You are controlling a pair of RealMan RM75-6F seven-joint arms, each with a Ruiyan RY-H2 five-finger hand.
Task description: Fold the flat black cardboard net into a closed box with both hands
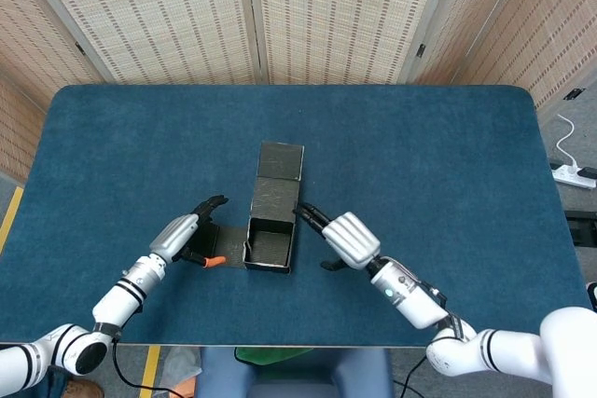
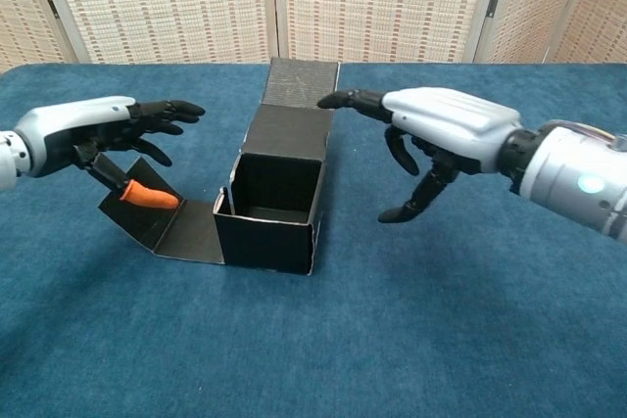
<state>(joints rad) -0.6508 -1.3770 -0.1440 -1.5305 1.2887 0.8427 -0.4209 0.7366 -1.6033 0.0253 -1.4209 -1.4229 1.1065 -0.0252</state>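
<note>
Box [image 2: 274, 205] sits mid-table [image 1: 448, 165], walls up, top open. Lid flap [image 2: 302, 83] lies flat behind it; left side flap [image 2: 165, 214] is only half raised. Left hand [image 2: 93, 129] holds its orange-tipped thumb above that flap without gripping it. Right hand [image 2: 441, 134] hovers, fingers spread, empty, beside the right wall. Roughly halfway: flaps still need tucking, lid needs closing.

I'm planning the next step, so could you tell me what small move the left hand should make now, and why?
Probably swing the left hand rightward to fold the side flap up against the box: the flap lies splayed out beside the open-topped box, under that hand's thumb.
</note>
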